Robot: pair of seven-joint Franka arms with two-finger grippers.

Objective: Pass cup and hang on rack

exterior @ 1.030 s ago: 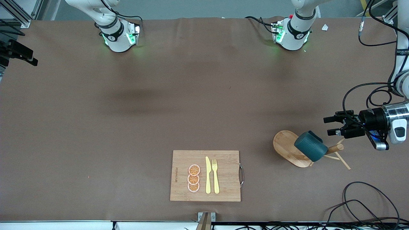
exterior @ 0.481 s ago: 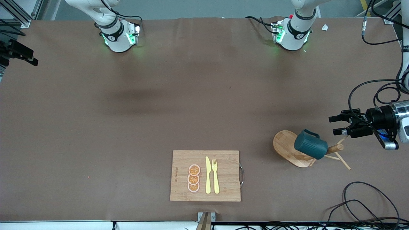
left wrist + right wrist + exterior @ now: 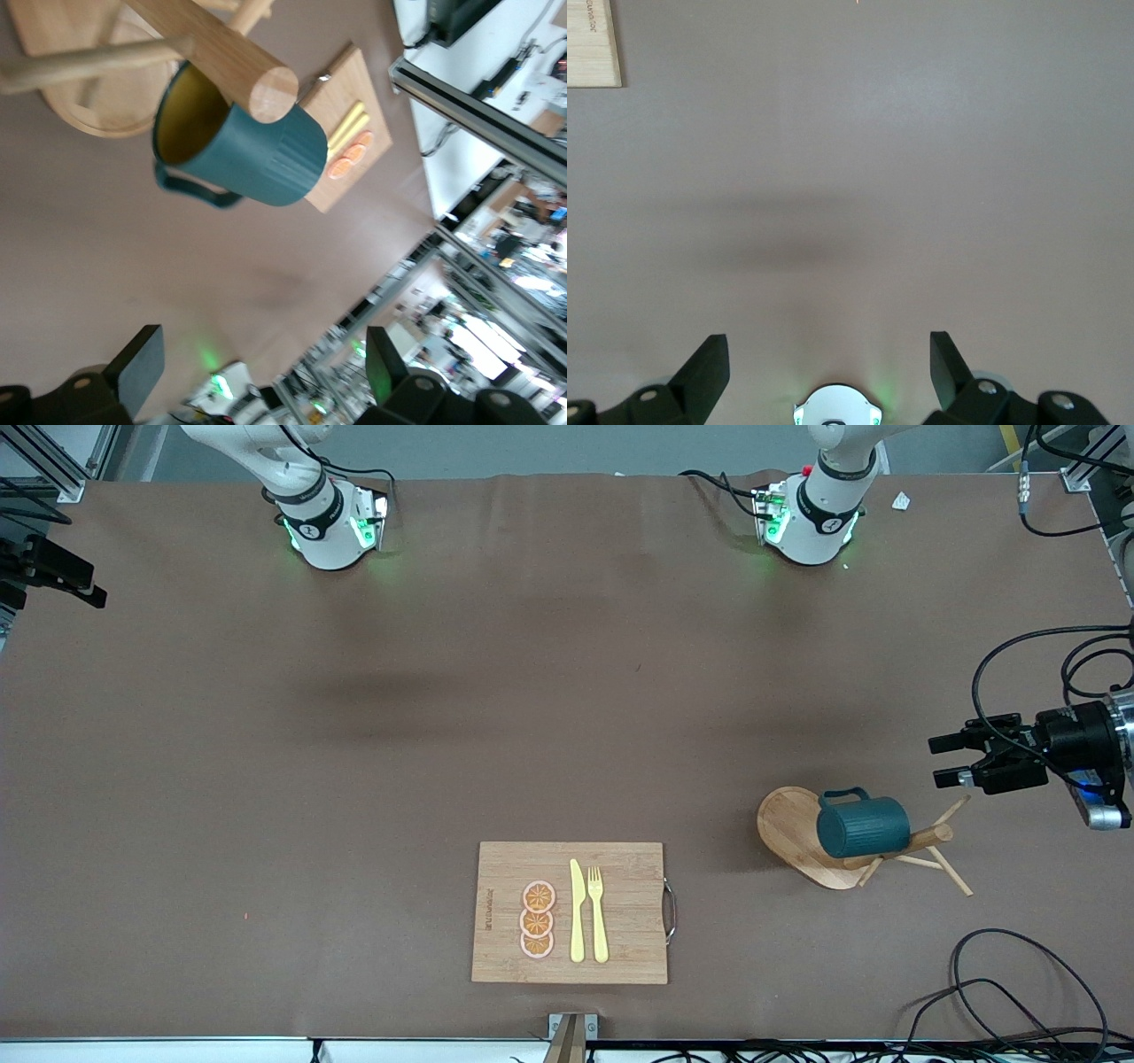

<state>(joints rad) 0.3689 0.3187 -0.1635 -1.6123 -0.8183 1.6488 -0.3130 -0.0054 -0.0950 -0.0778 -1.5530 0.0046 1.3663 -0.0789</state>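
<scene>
Now cup on rack, left hand apart, open

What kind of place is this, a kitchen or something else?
Probably a robotics lab, not a kitchen: two robot arms are bolted to a brown-covered table, loose cables trail at its edge, and the cutting board carries toy-like cutlery and orange slices. Metal framing shows in the left wrist view.

We note a brown surface carrying a rectangular bamboo cutting board at the edge nearest the front camera, its metal handle toward the left arm's end. On the board we see three orange slices in a row, with a yellow knife and yellow fork lying side by side next to them. We log black cables looping at the surface's corner.
</scene>
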